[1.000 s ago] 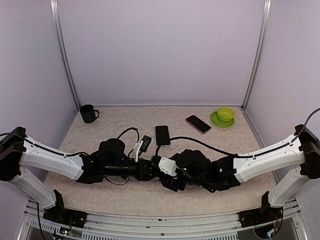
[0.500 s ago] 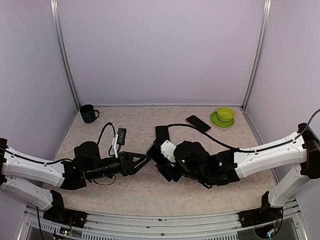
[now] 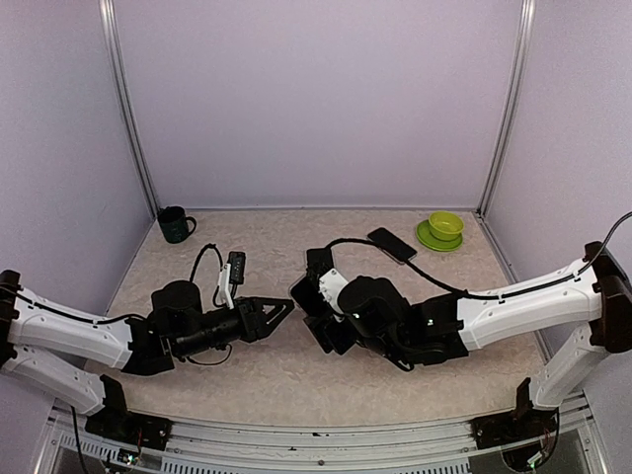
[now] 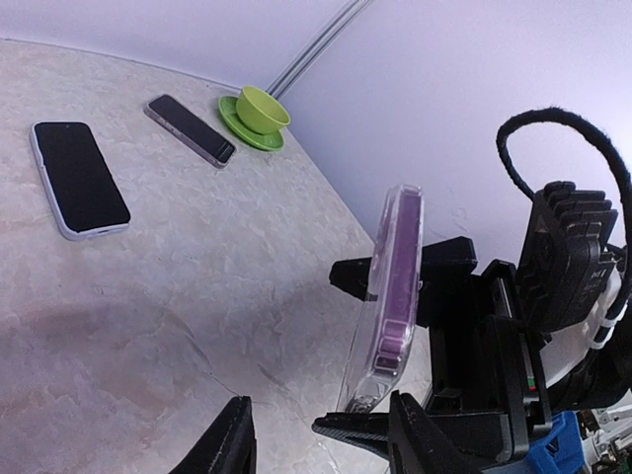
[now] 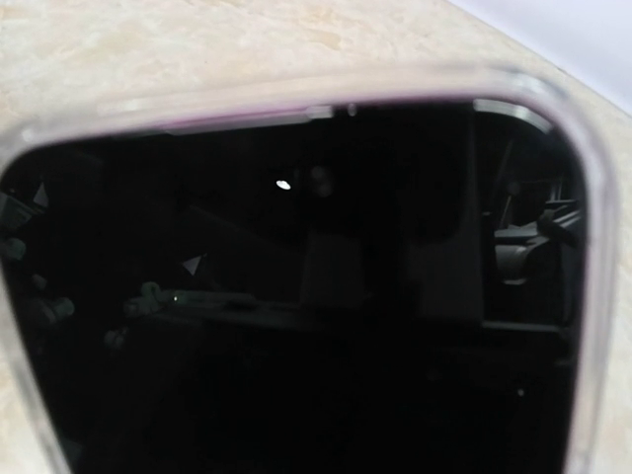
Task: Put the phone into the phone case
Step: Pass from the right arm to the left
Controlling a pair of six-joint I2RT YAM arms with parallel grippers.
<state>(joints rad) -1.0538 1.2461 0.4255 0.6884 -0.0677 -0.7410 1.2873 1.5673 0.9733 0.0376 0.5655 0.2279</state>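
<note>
Standing on edge in the right gripper's (image 3: 308, 296) clamp, the clear phone case (image 4: 395, 267) is held above the table (image 3: 247, 380) with the black phone (image 5: 296, 296) seated inside it. Just beside it, the left gripper (image 3: 283, 308) has its fingers spread apart and empty. Behind lie a white-edged phone (image 4: 79, 178), a dark phone (image 4: 191, 129) and a green bowl (image 4: 259, 107).

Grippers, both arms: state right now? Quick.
Left gripper: open, holding nothing.
Right gripper: shut on the clear phone case, held on edge above the table.
</note>
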